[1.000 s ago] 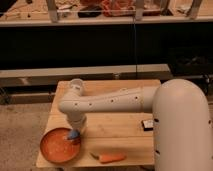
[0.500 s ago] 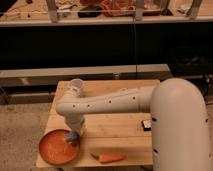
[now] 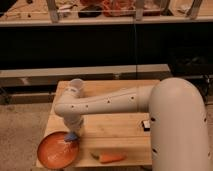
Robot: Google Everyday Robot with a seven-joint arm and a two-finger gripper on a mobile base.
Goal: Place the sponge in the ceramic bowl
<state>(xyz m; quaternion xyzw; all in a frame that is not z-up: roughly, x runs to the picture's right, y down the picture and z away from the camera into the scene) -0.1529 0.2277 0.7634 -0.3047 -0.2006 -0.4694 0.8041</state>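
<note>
The ceramic bowl, wide, shallow and orange, sits at the front left corner of the wooden table. The small blue-grey sponge hangs at the bowl's upper right rim. My gripper points down from the white arm and is shut on the sponge, just over the bowl's edge. The arm reaches in from the right, across the middle of the table.
A translucent plastic cup stands at the back left of the wooden table. An orange carrot lies near the front edge. A small black-and-white packet lies at the right, close to the arm's base. A dark shelf runs behind the table.
The gripper has moved slightly with the sponge, closer to the bowl's rim. The bowl has shifted slightly to the front left; cup and carrot have stayed put.
</note>
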